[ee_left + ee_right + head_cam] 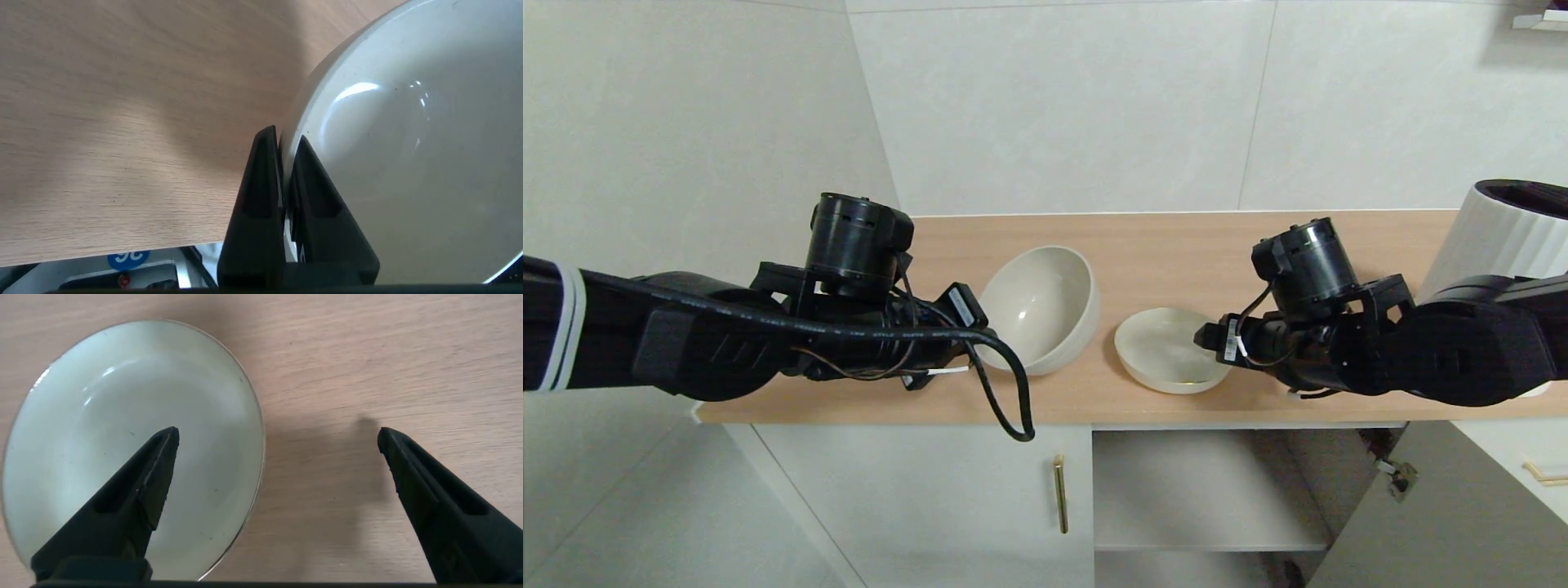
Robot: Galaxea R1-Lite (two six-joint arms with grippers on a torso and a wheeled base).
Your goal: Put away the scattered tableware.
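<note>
A large cream bowl is tipped on its side on the wooden counter, its opening turned toward my left arm. My left gripper is shut on the bowl's rim; in the left wrist view the fingers pinch the rim of the bowl, one inside and one outside. A small shallow plate lies flat to the right of the bowl. My right gripper hovers at the plate's right edge, open; one finger is over the plate and the other over bare wood, gripper.
A white ribbed container stands at the counter's right end behind my right arm. Below the counter, a cabinet door with a gold handle is closed. Beside it an open compartment shows a shelf. Tiled wall runs along the back.
</note>
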